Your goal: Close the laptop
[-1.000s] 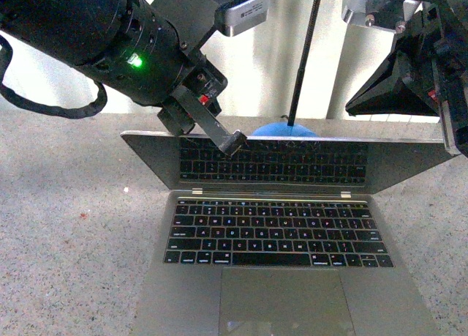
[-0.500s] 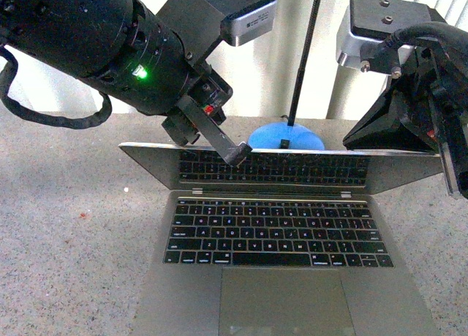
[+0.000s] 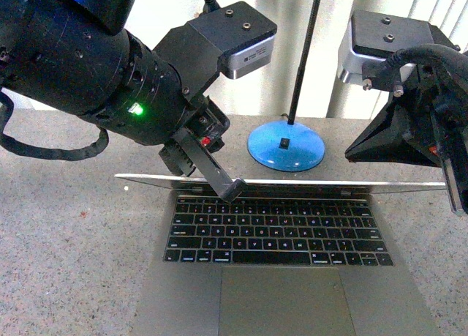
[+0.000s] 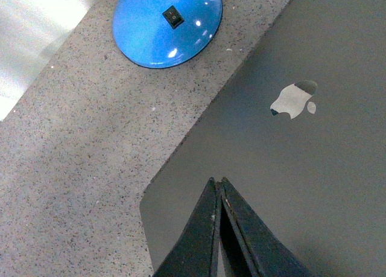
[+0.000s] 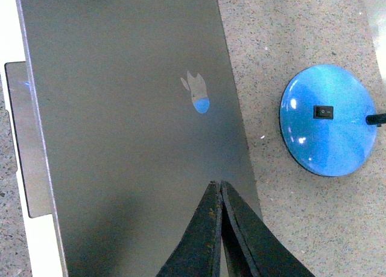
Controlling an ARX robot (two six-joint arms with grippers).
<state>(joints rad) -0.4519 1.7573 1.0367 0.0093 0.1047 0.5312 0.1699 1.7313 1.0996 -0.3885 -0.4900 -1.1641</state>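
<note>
The laptop (image 3: 278,277) sits on the speckled grey bench (image 3: 66,226) just in front of the robot. Its base lies flat, with the black keyboard (image 3: 274,233) and the wide trackpad (image 3: 285,303) facing up. The lid (image 3: 329,182) is tipped far forward, so the front view catches it almost edge-on as a thin grey line above the back row of keys, not yet down on the base. The left fingers (image 3: 212,168) are pressed together into one narrow wedge, and their tips meet the lid's edge towards its left end. In the left wrist view the left fingers (image 4: 205,229) lie over the lid's grey outer face near a corner, with the shiny apple logo (image 4: 294,99) further along. The right fingers (image 5: 205,235) are likewise pressed together, with their tips over the lid's outer face close to one edge; whether they touch the metal I cannot tell. Behind the laptop, apart from it, stands a lamp's round blue base (image 3: 286,146) with a small black switch (image 3: 284,141), and a dark stem (image 3: 303,54) rises from it.
</note>
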